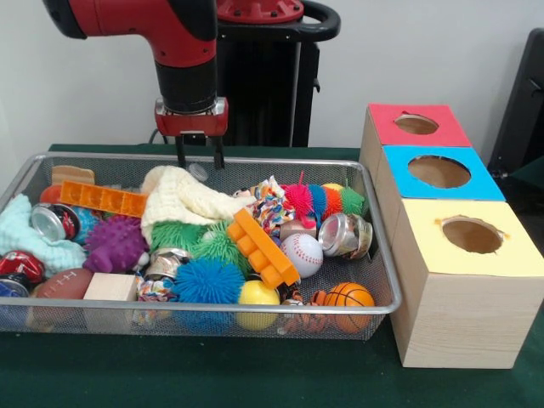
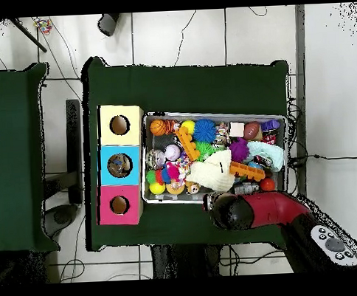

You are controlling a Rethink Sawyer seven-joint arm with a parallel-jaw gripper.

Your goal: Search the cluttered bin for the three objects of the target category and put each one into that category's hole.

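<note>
A wire mesh bin (image 1: 384, 246) (image 2: 213, 112) is packed with toys. A baseball (image 1: 303, 253), a basketball (image 1: 348, 296), a football (image 1: 64, 283) and a yellow ball (image 1: 258, 293) lie toward its near side. Spiky balls in blue (image 1: 208, 280), green (image 1: 200, 238) and purple (image 1: 115, 244) sit among crushed cans (image 1: 344, 234) and orange bricks (image 1: 263, 248). My gripper (image 1: 200, 153) hangs open and empty over the bin's far rim, just above a cream cloth (image 1: 183, 197). In the overhead view the arm's head (image 2: 228, 209) hides it.
Three wooden boxes stand beside the bin, each with a round hole: red top (image 1: 416, 125) (image 2: 119, 204), blue top (image 1: 440, 172) (image 2: 119, 164), yellow top (image 1: 472, 235) (image 2: 120, 125). A pale blue cloth (image 1: 25, 234), a wooden block (image 1: 110, 287) and rope toys (image 1: 268, 204) also fill the bin.
</note>
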